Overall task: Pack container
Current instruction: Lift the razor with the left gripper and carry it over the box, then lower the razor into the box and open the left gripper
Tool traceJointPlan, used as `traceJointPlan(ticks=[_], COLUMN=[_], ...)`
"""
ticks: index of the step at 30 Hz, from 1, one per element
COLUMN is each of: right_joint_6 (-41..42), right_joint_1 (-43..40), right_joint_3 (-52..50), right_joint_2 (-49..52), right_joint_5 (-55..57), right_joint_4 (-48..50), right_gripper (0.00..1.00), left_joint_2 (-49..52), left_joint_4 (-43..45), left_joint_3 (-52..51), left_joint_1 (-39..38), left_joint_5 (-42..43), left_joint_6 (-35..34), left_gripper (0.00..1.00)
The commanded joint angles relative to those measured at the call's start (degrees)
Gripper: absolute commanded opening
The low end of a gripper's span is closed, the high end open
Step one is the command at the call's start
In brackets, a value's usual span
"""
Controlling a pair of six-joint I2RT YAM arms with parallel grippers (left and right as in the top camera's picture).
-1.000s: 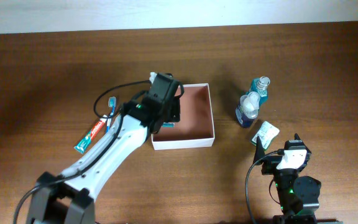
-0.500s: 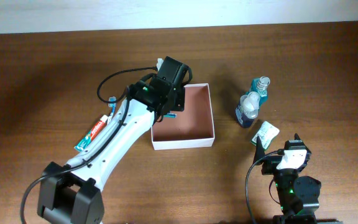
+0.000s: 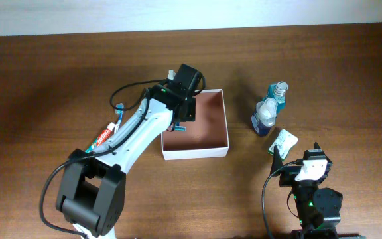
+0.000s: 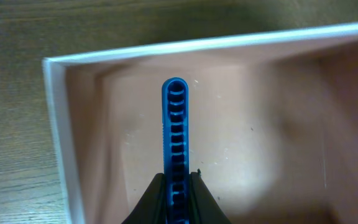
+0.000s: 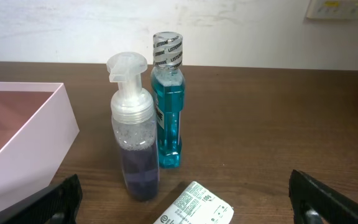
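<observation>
Container [image 4: 58,143]; gripper [image 4: 178,183] tight on apparent razor [image 4: 176,118]

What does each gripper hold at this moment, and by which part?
Left gripper: jaws pinch one end of a slim blue ribbed plastic stick; right gripper: jaws open, empty.

Three cameras: one above, one on each wrist.
Overhead looks straight down from far off on the whole tabletop [image 3: 323,73]. The left wrist view looks down past the left jaws, very near, into a corner of the box [image 4: 53,130], with the blue handle [image 4: 175,137] between them mid-frame. The right wrist view sits low, looking level: pump bottle [image 5: 132,143] and teal bottle [image 5: 168,118] ahead of the right jaws, box wall to their left. Overhead shares the box and bottles.
</observation>
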Motion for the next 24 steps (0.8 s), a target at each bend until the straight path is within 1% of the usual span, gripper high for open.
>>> traceJointPlan(ticks=[1,4,11,24], right_joint_6=[-0.11,-0.11,-0.11,-0.11], right_joint_1=[0.04,0.04,0.04,0.04], right_joint_3=[-0.28,-0.28,-0.28,-0.28], right_joint_2=[-0.02,-0.02,-0.02,-0.02], right_joint_5=[0.52,0.52,0.52,0.52], right_joint_4=[-0.39,-0.39,-0.42,-0.39], right_gripper=[0.98,0.98,0.98,0.98], left_joint_2=[0.24,1.25,5.33,6.8], left_joint_4=[0.28,0.33,0.81,0.79], left_joint_3=[0.55,0.28,0.28,0.28], left_joint_1=[0.7,0.52,0.55,0.55], left_joint_5=[-0.83,-0.85,-0.83,-2.16], left_joint_6=[-1.92,-4.13,-6.1,-6.08], left_gripper=[0.01,0.0,0.01,0.01])
